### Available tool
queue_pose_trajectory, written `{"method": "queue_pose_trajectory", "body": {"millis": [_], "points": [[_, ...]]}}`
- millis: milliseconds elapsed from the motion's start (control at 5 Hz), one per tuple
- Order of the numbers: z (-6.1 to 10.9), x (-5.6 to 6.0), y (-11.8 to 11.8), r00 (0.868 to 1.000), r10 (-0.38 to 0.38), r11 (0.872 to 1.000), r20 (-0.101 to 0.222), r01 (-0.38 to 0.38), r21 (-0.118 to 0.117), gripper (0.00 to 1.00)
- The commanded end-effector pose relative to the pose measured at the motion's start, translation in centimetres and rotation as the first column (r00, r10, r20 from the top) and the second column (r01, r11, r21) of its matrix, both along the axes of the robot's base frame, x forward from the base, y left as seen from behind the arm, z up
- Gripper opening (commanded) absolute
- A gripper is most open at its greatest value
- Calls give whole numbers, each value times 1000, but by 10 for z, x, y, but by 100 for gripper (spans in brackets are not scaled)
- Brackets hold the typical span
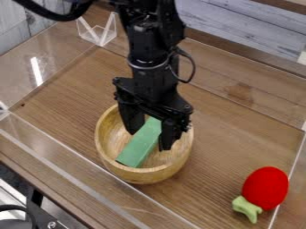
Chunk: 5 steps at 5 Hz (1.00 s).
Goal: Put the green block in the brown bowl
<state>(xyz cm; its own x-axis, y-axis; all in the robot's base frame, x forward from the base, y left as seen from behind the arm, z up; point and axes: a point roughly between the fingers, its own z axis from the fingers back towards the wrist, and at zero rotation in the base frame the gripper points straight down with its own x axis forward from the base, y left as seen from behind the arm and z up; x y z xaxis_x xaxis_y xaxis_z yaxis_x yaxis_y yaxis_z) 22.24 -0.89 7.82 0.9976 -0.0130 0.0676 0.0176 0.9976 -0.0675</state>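
The mint-green block (139, 148) lies slanted inside the round light-brown wooden bowl (111, 126), one end resting on the bowl's floor and the other leaning toward the far wall. My black gripper (152, 131) hangs straight down over the bowl with its two fingers (129, 122) spread apart on either side of the block's upper end. The jaws stand open and nothing is pinched between them. The arm hides the bowl's far rim.
A red strawberry-shaped toy (263, 190) with a yellow-green stem lies on the wooden tabletop at the front right. Clear acrylic walls (48, 161) fence the work area. A small clear stand (96, 31) sits at the back left.
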Motion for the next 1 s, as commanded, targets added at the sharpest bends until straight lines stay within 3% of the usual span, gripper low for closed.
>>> {"method": "queue_pose_trajectory", "body": {"millis": [0,200,400,800], "points": [[24,11,-6,998,48,999,35,-48,-6,100],[50,24,-15,994,96,995,59,-95,-18,100],[75,28,-15,995,70,997,70,-68,-29,100],[89,27,-1,996,56,998,75,-54,-32,100]]}}
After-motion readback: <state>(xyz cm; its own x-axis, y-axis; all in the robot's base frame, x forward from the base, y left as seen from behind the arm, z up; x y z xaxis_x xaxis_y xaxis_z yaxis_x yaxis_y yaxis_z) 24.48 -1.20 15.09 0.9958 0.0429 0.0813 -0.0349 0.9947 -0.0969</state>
